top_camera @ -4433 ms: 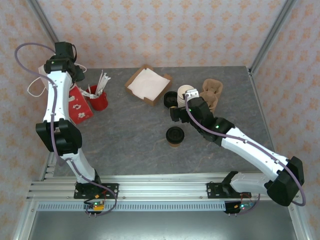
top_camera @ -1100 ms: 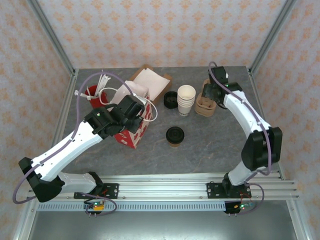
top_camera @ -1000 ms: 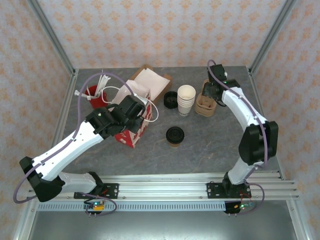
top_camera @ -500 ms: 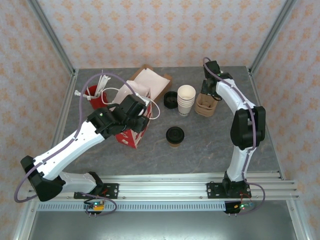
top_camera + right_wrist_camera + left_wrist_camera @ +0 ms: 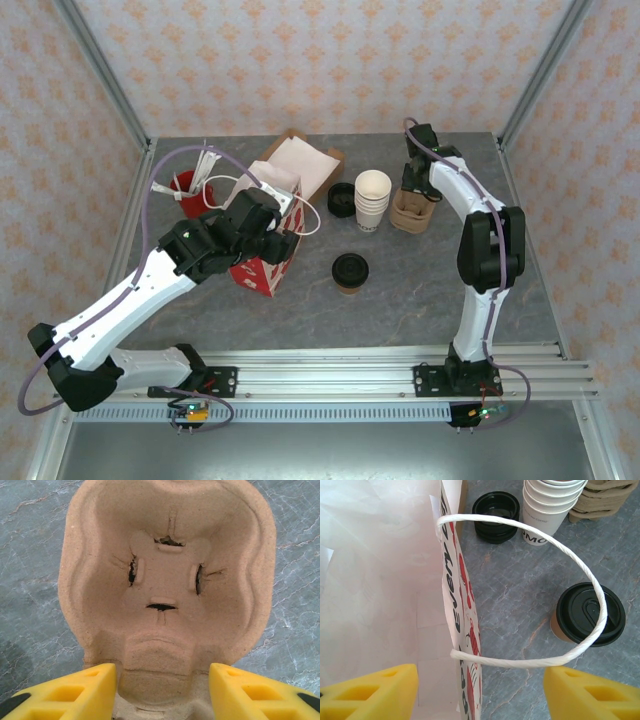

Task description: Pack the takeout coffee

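Two robot arms reach over a grey, marble-veined table, boxed in by aluminium posts and walls of cream wallpaper with an orange floral print. From above, the takeout coffee stands alone near the table's middle, at 3 o'clock from a red-and-white paper bag and about 6 o'clock from a stack of white cups. It is a short tan paper cup under a round black lid. The left gripper hangs over the bag's open top. The right gripper is over a stack of pulp carriers toward 1 o'clock.

Left wrist view: the left gripper's yellow fingers stand wide apart at 7 and 5 o'clock, with the bag's edge and its white handle loop between them. The coffee sits at 3 o'clock on bare table, its glossy lid crossed by the loop.

Right wrist view: the right gripper's fingers flank the near end of the top carrier. I cannot tell whether they press it.
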You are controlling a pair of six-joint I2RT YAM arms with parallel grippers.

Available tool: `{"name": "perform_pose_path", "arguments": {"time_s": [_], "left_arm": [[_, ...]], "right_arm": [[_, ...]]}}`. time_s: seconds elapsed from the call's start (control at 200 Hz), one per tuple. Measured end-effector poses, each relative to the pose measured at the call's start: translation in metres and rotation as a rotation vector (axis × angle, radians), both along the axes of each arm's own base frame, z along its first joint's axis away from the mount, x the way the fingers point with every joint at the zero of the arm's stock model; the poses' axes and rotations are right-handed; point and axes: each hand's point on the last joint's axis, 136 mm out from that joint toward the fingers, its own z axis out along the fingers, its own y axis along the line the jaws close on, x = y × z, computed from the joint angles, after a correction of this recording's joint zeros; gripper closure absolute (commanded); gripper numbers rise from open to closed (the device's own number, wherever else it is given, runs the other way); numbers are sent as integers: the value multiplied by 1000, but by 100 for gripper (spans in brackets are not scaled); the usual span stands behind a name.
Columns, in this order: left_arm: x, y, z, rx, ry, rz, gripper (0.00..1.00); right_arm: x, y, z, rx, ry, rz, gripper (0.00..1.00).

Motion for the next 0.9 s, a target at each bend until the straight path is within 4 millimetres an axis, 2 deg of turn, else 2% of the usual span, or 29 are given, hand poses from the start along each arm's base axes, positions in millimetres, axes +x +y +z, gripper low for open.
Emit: {"name": "perform_pose_path", "arguments": {"time_s": [0.305,0.696,0.901], "left_arm": [[0,0,0,-1,-2,1,32],[1,0,1,-2,-4,1,32],[0,1,3,-8,-11,1,33]], "right_arm": [[5,4,5,16,-12,17,53],[7,3,-5,13,8,14,51],[7,3,-5,12,7,14,59]]}}
